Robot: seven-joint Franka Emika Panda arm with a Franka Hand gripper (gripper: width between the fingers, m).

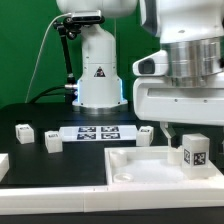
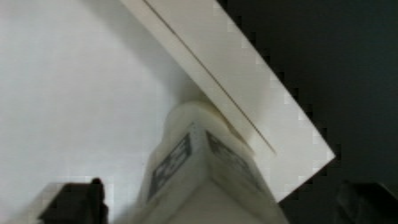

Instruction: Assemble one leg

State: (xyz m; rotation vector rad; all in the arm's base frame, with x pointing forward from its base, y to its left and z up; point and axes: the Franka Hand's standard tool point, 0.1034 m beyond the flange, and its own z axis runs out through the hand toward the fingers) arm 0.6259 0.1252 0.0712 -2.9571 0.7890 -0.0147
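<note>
One leg (image 1: 195,151), a small white block with a black-and-white tag, stands upright in the corner of the large white base (image 1: 140,165) on the exterior view's right. My gripper (image 1: 190,135) hangs right over it, open, a finger on either side and neither touching it. In the wrist view the same leg (image 2: 205,170) rises between the dark fingers (image 2: 75,203), with a gap showing beside it. The base's (image 2: 89,90) flat white surface and rim lie behind it. Three more legs (image 1: 22,130) (image 1: 52,143) (image 1: 147,133) lie loose on the black table.
The marker board (image 1: 95,132) lies flat behind the base. The arm's white pedestal (image 1: 98,75) stands at the back centre, with a white cable beside it. Another white part (image 1: 3,163) shows at the exterior view's left edge.
</note>
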